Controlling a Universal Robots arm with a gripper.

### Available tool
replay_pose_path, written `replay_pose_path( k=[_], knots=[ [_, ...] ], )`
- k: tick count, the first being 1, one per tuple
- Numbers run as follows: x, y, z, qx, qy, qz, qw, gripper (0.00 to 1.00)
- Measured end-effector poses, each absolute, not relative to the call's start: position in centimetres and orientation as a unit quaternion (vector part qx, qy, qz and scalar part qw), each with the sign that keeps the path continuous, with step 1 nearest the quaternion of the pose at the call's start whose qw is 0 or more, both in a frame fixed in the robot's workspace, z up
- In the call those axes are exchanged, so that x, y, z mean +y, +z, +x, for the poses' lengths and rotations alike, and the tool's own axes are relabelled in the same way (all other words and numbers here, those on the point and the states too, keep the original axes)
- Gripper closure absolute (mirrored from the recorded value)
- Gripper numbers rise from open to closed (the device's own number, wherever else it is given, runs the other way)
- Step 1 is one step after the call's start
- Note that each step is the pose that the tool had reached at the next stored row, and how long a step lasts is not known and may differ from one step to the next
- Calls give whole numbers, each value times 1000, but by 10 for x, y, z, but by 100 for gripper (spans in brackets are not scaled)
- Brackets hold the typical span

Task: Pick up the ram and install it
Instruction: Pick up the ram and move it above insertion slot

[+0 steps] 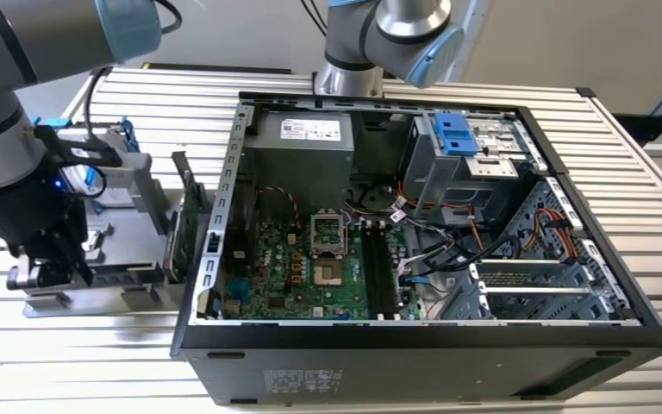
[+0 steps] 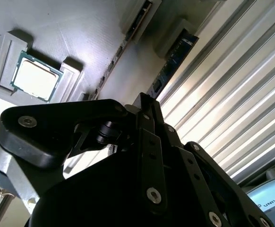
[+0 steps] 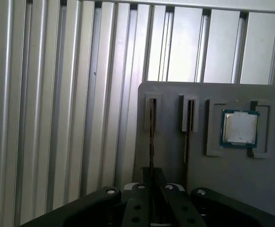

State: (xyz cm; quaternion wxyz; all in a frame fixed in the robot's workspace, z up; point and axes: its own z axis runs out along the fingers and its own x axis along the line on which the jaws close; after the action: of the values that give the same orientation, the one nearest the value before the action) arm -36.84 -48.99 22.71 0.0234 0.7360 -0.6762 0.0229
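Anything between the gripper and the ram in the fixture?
Nothing visible. In the first wrist view the gripper lines up with the near end of the ram, which stands on edge in the gray fixture, in the slot farther from the processor. The second stick stands beside it, out of the path.

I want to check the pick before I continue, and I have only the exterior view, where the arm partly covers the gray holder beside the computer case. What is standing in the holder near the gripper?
Observer: In the first wrist view the ram and a second thin stick stand on edge in separate slots of the gray holder, beside a processor chip.
Operator: Which of the two is the gripper lined up with?
Observer: The gripper is in line with the ram, the stick farther from the chip; contact I cannot judge.
Operator: What colour is it, to be sure?
Observer: In the second wrist view its face looks blue.
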Motion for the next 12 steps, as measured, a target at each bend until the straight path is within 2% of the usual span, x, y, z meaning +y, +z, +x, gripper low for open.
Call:
replay_pose_path(
  k=[12],
  knots=[
    [-490, 234, -368, -676, 23, 736, 23, 100]
  ],
)
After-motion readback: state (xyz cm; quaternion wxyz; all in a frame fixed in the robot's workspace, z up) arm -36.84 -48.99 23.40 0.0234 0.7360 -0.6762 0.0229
